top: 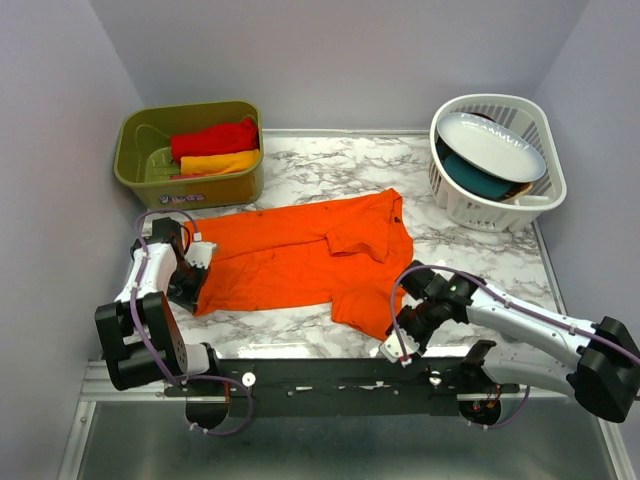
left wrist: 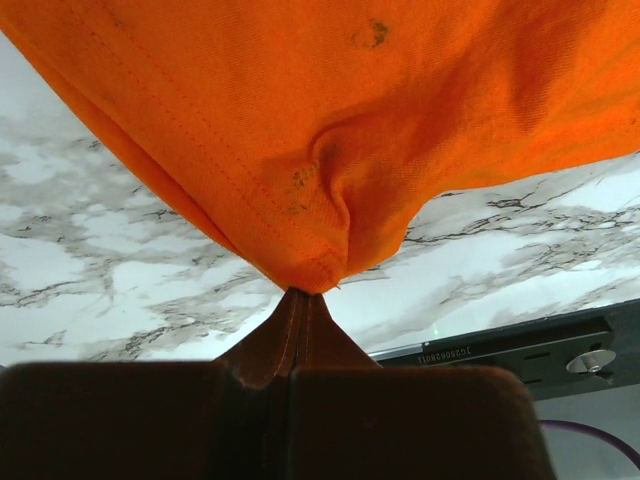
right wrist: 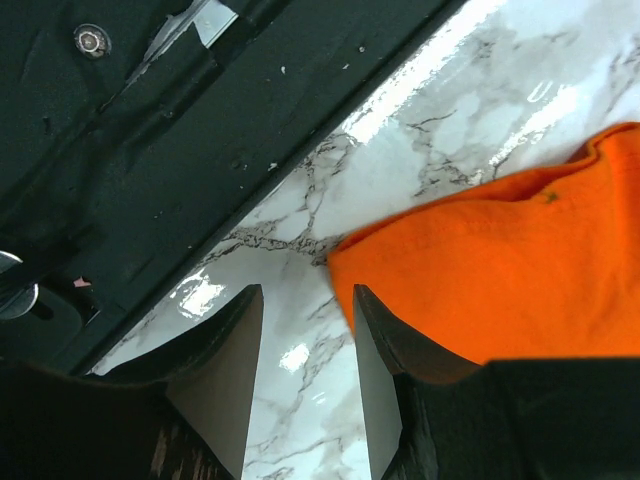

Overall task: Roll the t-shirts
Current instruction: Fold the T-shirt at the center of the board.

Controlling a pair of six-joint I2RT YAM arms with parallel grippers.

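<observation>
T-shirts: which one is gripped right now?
The orange shirt, spread on the table: the left gripper is shut on its edge. The red shirt and yellow shirt sit in the bin, with no gripper near them.

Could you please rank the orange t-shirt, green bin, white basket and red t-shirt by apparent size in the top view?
1. orange t-shirt
2. green bin and white basket, too alike to separate
3. red t-shirt, smallest
</observation>
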